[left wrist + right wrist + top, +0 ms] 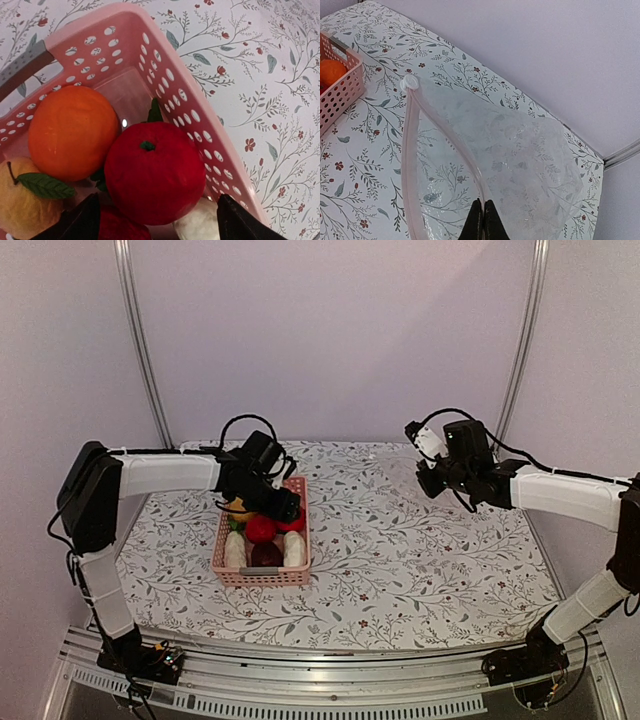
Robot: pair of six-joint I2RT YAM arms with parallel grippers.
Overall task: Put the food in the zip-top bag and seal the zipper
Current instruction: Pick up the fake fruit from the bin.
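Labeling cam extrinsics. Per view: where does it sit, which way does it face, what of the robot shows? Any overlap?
Top external: above and behind the bases, facing the far wall; both arms, pink basket, floral table.
Left wrist: on the left arm, facing down into the basket; open left gripper above the red fruit and orange fruit.
Right wrist: on the right arm, facing left across the table; right gripper pinching the zip-top bag at its zipper.
Shared: the basket appears in all three.
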